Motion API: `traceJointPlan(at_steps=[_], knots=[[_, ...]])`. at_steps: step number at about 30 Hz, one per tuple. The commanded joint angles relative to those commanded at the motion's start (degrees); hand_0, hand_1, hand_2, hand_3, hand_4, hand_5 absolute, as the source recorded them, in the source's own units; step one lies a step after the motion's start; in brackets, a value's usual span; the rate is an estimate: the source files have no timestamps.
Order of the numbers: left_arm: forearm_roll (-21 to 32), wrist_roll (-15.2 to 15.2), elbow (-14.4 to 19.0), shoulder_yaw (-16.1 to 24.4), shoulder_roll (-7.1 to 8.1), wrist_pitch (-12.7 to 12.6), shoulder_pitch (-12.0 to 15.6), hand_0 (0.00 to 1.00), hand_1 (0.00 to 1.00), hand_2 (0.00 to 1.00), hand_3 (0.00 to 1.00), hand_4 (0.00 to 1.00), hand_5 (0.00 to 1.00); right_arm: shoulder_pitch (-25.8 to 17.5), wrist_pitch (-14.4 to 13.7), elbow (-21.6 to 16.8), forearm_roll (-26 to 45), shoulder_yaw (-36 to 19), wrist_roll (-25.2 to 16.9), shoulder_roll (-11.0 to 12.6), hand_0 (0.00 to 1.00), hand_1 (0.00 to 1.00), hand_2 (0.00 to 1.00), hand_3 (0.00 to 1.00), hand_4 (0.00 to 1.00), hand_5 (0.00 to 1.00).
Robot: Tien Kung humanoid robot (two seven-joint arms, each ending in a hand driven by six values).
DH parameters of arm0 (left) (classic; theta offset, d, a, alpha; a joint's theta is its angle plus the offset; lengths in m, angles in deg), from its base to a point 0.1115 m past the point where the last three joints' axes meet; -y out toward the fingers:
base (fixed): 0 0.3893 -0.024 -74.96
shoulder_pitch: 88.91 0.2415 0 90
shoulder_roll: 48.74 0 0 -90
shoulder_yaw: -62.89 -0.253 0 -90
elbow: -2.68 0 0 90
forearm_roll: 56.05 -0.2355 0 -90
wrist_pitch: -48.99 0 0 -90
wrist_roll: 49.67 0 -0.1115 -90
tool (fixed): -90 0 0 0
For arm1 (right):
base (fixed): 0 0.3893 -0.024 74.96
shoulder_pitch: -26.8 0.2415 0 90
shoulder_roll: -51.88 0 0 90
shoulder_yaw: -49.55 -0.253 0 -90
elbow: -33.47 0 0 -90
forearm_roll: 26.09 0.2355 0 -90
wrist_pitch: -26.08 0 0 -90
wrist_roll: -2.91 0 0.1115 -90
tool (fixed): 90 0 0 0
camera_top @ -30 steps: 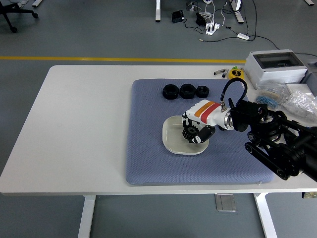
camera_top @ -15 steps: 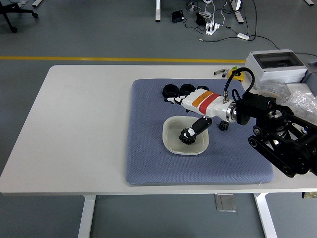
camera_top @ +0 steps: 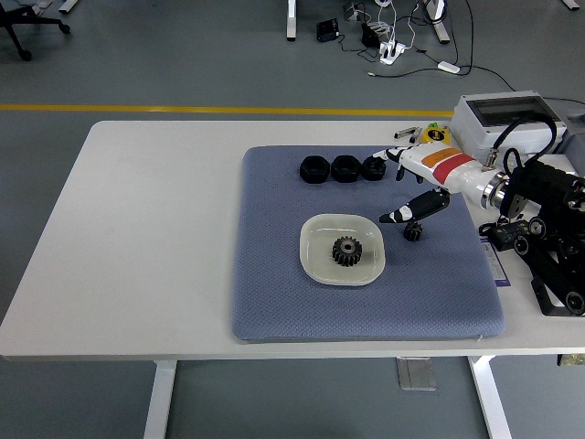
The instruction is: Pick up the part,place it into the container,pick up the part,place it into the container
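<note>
White table (camera_top: 155, 229) w/ a blue-grey mat (camera_top: 274, 293) lying across its right-centre; pale shallow container (camera_top: 315, 265) sitting approx mid-mat, and a black gear part (camera_top: 346, 251) lying flat inside it, nothing touching it; a second, smaller black part (camera_top: 412, 231) resting on the mat just right of the container, apart from its rim; three black ring-like pieces (camera_top: 345, 168) sitting in a row near the mat's far edge, side by side, the rightmost just beside the hand; right arm coming in from the right edge, black links and joints over the table's right end, white forearm shell w/ an orange and red band; right hand (camera_top: 409, 187) hovering over the mat btwn the row of pieces and the small part, fingers spread wide and holding nothing, upper fingers pointing left toward the row, thumb (camera_top: 413, 206) reaching down-left w/ its black tip left of the small part; can't tell if the thumb is touching that part; left arm not showing anywhere in the view; off the mat at the table's far right corner a grey box w/ a clear lid (camera_top: 505, 119) standing, clear plastic bags beside it partly hidden behind the arm, and a small yellow item (camera_top: 436, 135) lying near the box; grey floor beyond w/ a yellow line (camera_top: 183, 108) running across.
</note>
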Motion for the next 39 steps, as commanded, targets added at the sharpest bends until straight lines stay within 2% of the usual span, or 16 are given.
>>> traceJointPlan(at_steps=[4, 8, 11, 12, 17, 18, 23, 24, 27, 39], knots=[[-0.2, 0.1, 0.0, 0.4, -0.21, -0.2, -0.1, 0.725, 0.736, 0.773, 0.675, 0.704, 0.672, 0.1, -0.7, 6.4, 0.5, -0.2, 0.3, -1.4, 0.646, 0.671, 0.776, 0.807, 0.998, 0.43], [0.2, 0.1, -0.1, 0.5, -0.41, -0.4, -0.3, 0.721, 0.734, 0.773, 0.674, 0.704, 0.676, 0.3, -1.3, 9.3, 1.3, 0.4, 0.3, -1.9, 0.628, 0.65, 0.751, 0.799, 0.998, 0.426], [0.8, 0.0, 0.1, -0.2, -0.44, -0.4, -0.6, 0.721, 0.734, 0.773, 0.674, 0.704, 0.676, 0.5, -1.3, 10.6, 0.8, 0.7, 0.4, -2.1, 0.628, 0.65, 0.751, 0.799, 0.998, 0.426], [0.9, 0.0, 0.1, -0.2, -0.44, -0.4, -0.6, 0.723, 0.738, 0.773, 0.673, 0.703, 0.676, 0.6, -1.3, 10.9, 0.9, 0.9, 0.4, -2.1, 0.592, 0.624, 0.734, 0.794, 0.998, 0.423], [0.6, 0.1, 0.1, -0.1, -0.52, -0.3, -0.8, 0.723, 0.738, 0.773, 0.673, 0.703, 0.676, 0.8, -1.9, 12.4, 1.8, 2.5, 0.4, -2.8, 0.592, 0.624, 0.734, 0.794, 0.998, 0.423], [0.5, 0.2, 0.1, 0.0, -0.52, -0.3, -0.8, 0.721, 0.738, 0.773, 0.673, 0.701, 0.678, 0.9, -2.4, 12.8, 2.2, 3.2, 0.4, -2.9, 0.532, 0.595, 0.707, 0.78, 0.998, 0.406], [0.0, 0.3, 0.1, 0.4, -0.53, -0.2, -0.8, 0.721, 0.738, 0.773, 0.673, 0.701, 0.678, 1.3, -5.3, 14.6, 4.0, 6.3, 0.3, -3.5, 0.532, 0.595, 0.707, 0.78, 0.998, 0.406], [-0.1, 0.3, 0.1, 0.4, -0.53, -0.2, -0.8, 0.719, 0.74, 0.773, 0.673, 0.701, 0.678, 1.4, -5.8, 15.1, 4.6, 7.1, 0.3, -3.7, 0.476, 0.572, 0.682, 0.687, 0.997, 0.392], [-0.3, 0.4, 0.1, 0.5, -0.56, -0.1, -0.9, 0.719, 0.74, 0.773, 0.673, 0.701, 0.678, 1.7, -7.5, 16.7, 6.7, 9.8, 0.1, -4.1, 0.476, 0.572, 0.682, 0.687, 0.997, 0.392], [-2.4, 0.8, 0.2, 1.8, -0.7, 0.2, -1.1, 0.717, 0.738, 0.773, 0.671, 0.7, 0.68, 2.2, -9.7, 20.0, 13.0, 15.6, 0.1, -5.6, 0.413, 0.547, 0.667, 0.648, 0.952, 0.393]])
